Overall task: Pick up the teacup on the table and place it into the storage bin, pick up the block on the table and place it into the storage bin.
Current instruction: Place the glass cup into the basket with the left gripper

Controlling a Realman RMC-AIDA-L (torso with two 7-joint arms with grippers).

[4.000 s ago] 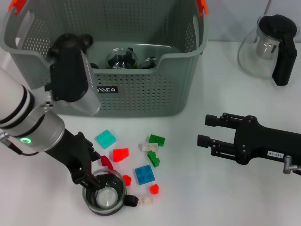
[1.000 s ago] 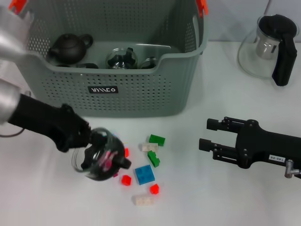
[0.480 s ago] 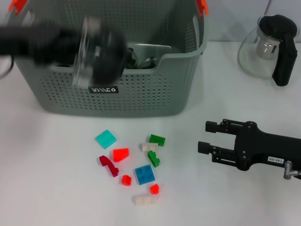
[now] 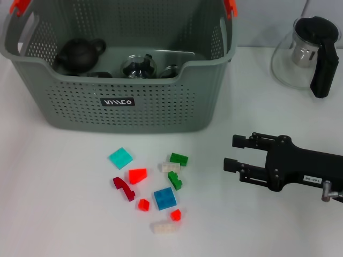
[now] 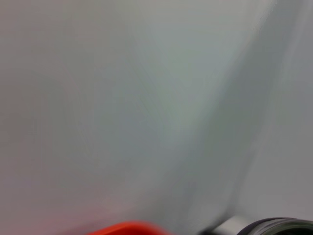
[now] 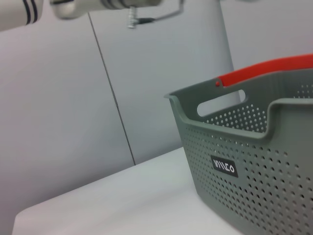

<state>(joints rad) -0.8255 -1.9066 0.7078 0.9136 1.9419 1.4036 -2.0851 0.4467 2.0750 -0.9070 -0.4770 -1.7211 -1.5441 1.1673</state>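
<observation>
The grey perforated storage bin (image 4: 161, 107) stands at the back left, and its side also fills the right wrist view (image 6: 254, 166). Several small blocks lie on the table in front of it, among them a teal one (image 4: 120, 158), a red one (image 4: 137, 175) and a blue one (image 4: 164, 198). My right gripper (image 4: 231, 152) hovers open to the right of the blocks, holding nothing. The teacup's rim shows at the bottom right of the left wrist view. My left gripper shows in no frame; only part of the left arm (image 6: 29, 12) crosses high above the table. The left wrist view is blurred grey, with an orange-red strip (image 5: 127, 228).
A black teapot (image 4: 77, 53) and glass pieces (image 4: 138, 67) sit inside the bin. A glass pitcher with a black handle (image 4: 305, 51) stands at the back right. Bare white table lies left of the blocks.
The left arm lifted the glass cup off the table, swung it up over the bin, and has left the head view. The right arm has barely moved.
</observation>
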